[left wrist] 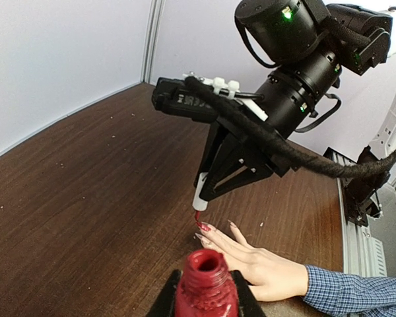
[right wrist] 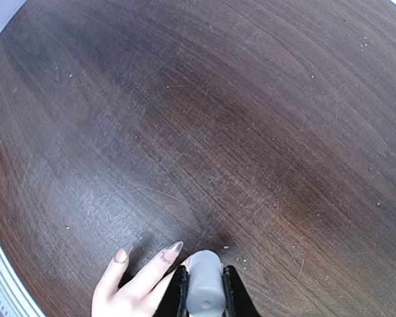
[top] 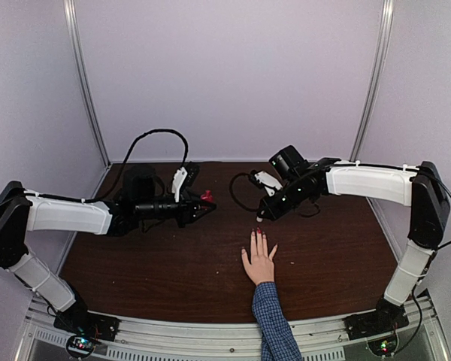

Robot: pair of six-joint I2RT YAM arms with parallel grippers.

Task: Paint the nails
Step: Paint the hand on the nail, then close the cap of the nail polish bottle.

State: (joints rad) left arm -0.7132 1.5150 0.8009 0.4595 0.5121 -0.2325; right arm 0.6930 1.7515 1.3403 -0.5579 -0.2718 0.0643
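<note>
A light-skinned hand in a blue checked sleeve lies palm down on the table, fingers pointing away. My right gripper is shut on the white brush cap. In the left wrist view the red brush tip touches a dark red nail. Two nails beside the cap look bare in the right wrist view. To the left of the hand, my left gripper is shut on the open red polish bottle.
The dark wooden table is walled in by pale panels. A metal rail runs along its near edge. Black cables loop above the left arm, and another cable hangs by the right wrist.
</note>
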